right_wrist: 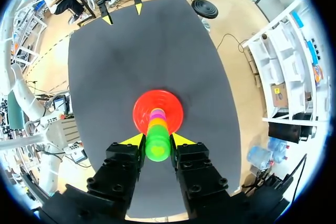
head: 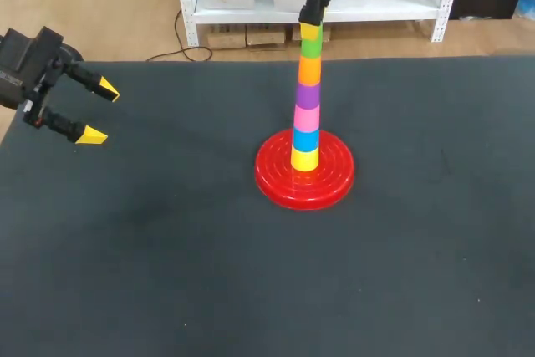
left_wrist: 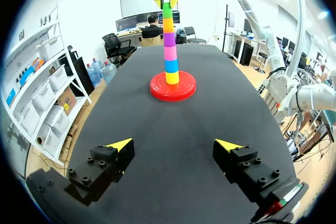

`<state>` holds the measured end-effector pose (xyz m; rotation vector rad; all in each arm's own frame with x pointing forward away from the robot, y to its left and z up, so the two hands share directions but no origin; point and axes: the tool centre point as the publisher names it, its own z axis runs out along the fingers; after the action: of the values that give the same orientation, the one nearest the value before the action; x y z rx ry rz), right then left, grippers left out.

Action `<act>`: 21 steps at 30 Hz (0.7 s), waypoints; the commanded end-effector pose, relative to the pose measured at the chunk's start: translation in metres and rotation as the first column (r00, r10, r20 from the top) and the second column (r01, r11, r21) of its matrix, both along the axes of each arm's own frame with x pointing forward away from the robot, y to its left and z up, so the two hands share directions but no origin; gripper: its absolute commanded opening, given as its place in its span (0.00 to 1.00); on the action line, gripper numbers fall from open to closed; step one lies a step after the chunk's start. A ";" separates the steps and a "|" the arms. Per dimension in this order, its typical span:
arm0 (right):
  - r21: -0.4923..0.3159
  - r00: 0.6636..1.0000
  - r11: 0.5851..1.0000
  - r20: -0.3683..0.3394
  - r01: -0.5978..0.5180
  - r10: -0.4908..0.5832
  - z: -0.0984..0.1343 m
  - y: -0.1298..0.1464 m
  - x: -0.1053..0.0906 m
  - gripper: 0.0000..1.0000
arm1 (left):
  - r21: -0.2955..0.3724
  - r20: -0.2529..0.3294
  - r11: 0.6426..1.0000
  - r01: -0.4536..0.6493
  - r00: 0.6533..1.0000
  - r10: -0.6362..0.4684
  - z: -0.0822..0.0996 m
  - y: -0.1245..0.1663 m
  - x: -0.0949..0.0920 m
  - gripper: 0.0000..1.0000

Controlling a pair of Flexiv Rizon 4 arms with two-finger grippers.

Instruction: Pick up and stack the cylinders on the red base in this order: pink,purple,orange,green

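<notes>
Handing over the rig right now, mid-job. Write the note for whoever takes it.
Left gripper: open, empty, far left of the stack.
Right gripper: shut on green cylinder at the stack's top.
On red base, bottom up: yellow cylinder, blue cylinder, pink cylinder, purple cylinder, orange cylinder, green.
Nearly done: all four stacked in order.
Remaining: release green, lift clear.

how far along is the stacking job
Nearly done: pink cylinder, purple cylinder, orange cylinder and green cylinder are stacked in order over the red base. In hand: the right tool is shut on the green cylinder. Remaining: release it. The left tool is open and empty.
</notes>
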<state>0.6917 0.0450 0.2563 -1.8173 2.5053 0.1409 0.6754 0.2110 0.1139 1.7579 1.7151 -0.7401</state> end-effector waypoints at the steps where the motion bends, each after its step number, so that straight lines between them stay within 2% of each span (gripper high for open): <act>1: 0.001 1.000 1.000 -0.012 -0.002 0.002 -0.008 0.000 0.004 0.00 | 0.001 0.003 1.000 -0.001 1.000 0.001 -0.001 0.000 -0.001 1.00; 8: -0.001 1.000 1.000 0.004 0.001 -0.001 -0.006 0.000 0.003 0.00 | 0.001 0.003 1.000 -0.001 1.000 0.001 -0.001 0.000 -0.001 1.00; 9: -0.005 1.000 1.000 0.016 0.001 -0.001 -0.005 0.001 0.002 0.21 | 0.001 0.003 1.000 -0.001 1.000 0.001 -0.001 0.000 -0.001 1.00; 10: -0.005 1.000 1.000 0.015 -0.001 0.001 -0.004 0.001 0.001 0.75 | 0.001 0.003 1.000 -0.001 1.000 0.001 -0.001 0.000 -0.001 1.00; 11: -0.012 1.000 1.000 0.026 -0.001 0.001 -0.004 0.002 0.000 1.00 | 0.001 0.003 1.000 -0.001 1.000 0.001 -0.001 0.000 -0.001 1.00; 15: -0.008 0.999 1.000 0.053 -0.011 0.011 0.001 0.006 -0.004 1.00 | 0.001 0.003 1.000 -0.001 1.000 0.001 -0.001 0.000 -0.001 1.00; 21: 0.014 0.988 1.000 0.152 -0.015 0.013 0.010 0.004 -0.012 1.00 | 0.001 0.003 1.000 -0.001 1.000 0.001 -0.001 0.000 -0.001 1.00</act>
<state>0.6975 0.0596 0.2677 -1.8198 2.4379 0.0698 0.6754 0.2110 0.1138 1.7579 1.7151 -0.7401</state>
